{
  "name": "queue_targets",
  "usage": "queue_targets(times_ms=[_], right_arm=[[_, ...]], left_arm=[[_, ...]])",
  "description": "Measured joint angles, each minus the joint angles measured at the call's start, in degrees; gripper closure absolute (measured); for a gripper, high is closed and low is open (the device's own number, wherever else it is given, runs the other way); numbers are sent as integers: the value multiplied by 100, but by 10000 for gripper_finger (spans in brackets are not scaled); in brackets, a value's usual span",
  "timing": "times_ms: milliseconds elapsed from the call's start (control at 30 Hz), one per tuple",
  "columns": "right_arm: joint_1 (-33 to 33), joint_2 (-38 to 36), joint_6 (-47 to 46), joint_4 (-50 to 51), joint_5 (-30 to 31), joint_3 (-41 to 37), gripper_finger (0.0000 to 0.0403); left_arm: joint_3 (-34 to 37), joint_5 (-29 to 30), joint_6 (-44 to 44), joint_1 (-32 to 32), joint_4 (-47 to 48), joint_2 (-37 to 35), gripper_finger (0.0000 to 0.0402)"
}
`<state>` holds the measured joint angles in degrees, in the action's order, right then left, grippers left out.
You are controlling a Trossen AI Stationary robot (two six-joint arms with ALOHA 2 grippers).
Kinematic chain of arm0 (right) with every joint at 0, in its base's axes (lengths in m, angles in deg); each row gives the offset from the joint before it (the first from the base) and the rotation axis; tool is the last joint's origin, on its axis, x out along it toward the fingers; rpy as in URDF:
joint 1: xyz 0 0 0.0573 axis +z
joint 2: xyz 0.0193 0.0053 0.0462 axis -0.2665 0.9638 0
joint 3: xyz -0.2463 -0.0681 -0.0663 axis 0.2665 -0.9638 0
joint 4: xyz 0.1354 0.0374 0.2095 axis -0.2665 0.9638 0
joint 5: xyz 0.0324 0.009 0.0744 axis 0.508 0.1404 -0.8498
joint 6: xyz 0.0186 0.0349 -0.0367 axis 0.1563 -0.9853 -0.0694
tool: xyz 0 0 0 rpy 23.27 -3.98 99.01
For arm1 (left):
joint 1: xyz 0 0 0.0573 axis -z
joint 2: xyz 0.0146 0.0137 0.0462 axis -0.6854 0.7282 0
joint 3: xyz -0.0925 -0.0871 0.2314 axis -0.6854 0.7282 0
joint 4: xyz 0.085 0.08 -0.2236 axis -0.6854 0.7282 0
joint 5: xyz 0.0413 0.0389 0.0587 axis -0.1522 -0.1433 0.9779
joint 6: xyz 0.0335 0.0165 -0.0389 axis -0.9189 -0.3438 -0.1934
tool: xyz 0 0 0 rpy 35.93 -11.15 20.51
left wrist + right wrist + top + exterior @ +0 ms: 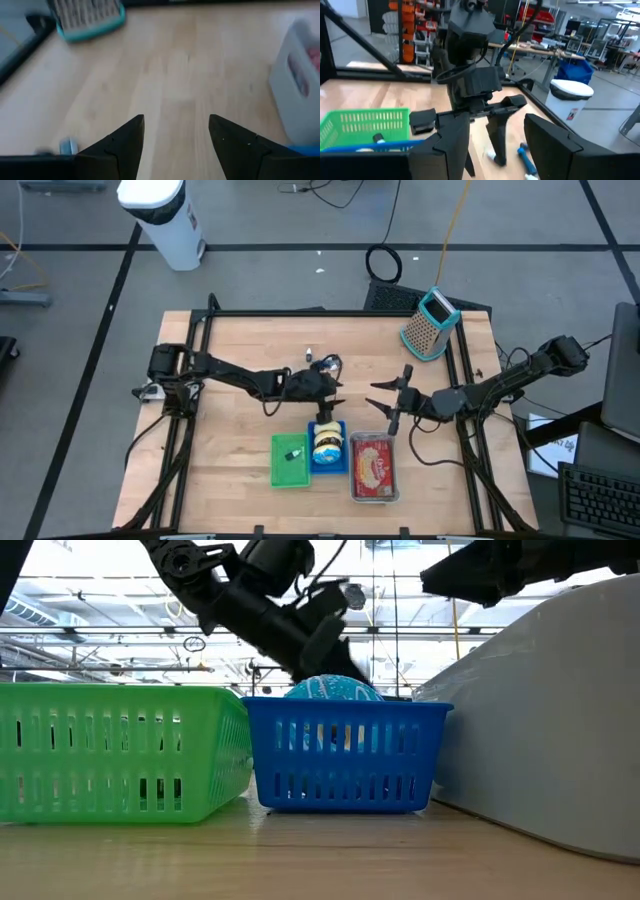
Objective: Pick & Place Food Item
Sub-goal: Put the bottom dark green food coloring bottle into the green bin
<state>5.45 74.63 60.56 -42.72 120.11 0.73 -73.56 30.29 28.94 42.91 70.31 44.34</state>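
The blue basket (328, 448) sits just below the left gripper (327, 402), holding the round food item (326, 442). Its 2 fingers (122, 145) stand apart, empty. The right gripper (386, 398) hovers beside, open and empty.

A: Where does the high view sit?
B: Straight overhead, taking in the whole table (230, 370). The low view is at tabletop level, right up against the blue basket (345, 753), at six o'clock in the high view.
A: The wrist views?
B: Left looks toward the grater (86, 19), at two o'clock overhead. Right faces the left arm (470, 75) and green basket (362, 127).
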Motion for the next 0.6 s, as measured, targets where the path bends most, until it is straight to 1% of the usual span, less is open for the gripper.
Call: queue_targets(times_ms=[200, 333, 433, 600], right_arm=[[-95, 0, 14, -244, -1, 0, 222], [-216, 0, -41, -267, -1, 0, 222], [-306, 0, -47, -314, -1, 0, 222], [-490, 0, -38, -332, 1, 0, 222]], left_arm=[[0, -3, -846, -96, -1289, 0, 176], [0, -22, -1288, -270, -1902, 15, 176], [0, -27, -1411, -493, -2149, 15, 176], [0, -26, -1336, -950, -2057, 15, 176]])
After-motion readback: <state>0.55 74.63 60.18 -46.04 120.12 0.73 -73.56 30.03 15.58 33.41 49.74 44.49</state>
